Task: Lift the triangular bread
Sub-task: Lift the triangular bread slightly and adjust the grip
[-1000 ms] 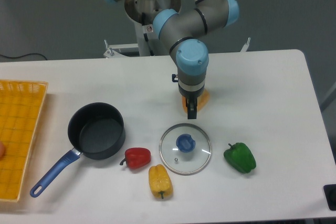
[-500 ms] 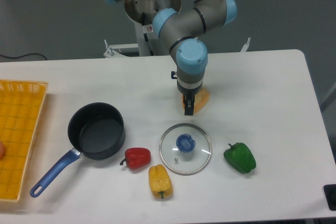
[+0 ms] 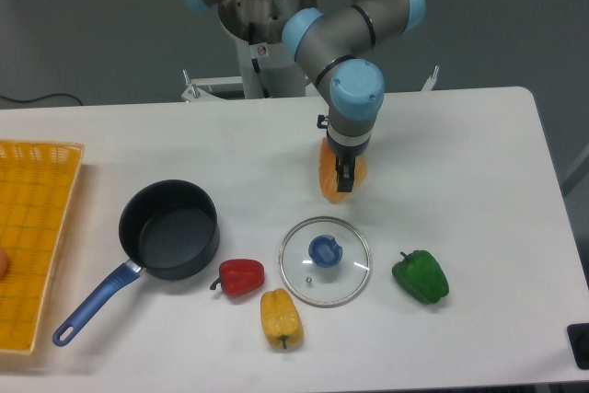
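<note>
the pincer (image 3: 343, 181) points straight down, a little right of the middle of the frame, and it is open over the triangular bread (image 3: 330, 177). the orange bread sticks out on both sides of the dark fingers, so the pincer looks like it is over the bread's middle. the bread rests on the white bench (image 3: 460, 154).

the step in hand looks like the reach for the bread, just before the grab. the next move should be to go down and close on the bread, then go straight up, slowly, so the triangular bread does not slip out or tip.

just below the bread lies a glass lid (image 3: 325, 261) with a blue knob. a green pepper (image 3: 421, 276) is lower right. a yellow pepper (image 3: 281, 317) and a red pepper (image 3: 241, 276) are lower middle. a dark pot (image 3: 169, 229) sits to the left, and a yellow basket (image 3: 37, 227) is at the left edge.
</note>
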Action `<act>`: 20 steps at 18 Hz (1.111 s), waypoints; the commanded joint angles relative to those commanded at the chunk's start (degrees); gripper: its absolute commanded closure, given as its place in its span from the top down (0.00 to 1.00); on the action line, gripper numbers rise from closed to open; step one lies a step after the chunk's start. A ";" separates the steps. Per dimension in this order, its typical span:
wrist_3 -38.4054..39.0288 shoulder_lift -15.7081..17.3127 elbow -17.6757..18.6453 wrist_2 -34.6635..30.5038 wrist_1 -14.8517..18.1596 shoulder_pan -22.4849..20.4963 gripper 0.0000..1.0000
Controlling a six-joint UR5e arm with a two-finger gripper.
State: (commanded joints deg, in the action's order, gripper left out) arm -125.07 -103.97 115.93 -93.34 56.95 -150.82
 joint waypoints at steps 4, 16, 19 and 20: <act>0.00 -0.09 0.44 0.00 -0.53 0.00 1.00; 0.53 -1.14 0.62 -0.17 -0.88 0.62 1.00; 0.70 -1.14 0.53 -0.35 -0.97 0.62 0.94; 0.70 -1.14 0.44 -0.44 -0.88 0.62 0.93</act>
State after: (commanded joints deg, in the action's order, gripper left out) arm -124.37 -105.12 116.37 -93.78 56.07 -150.21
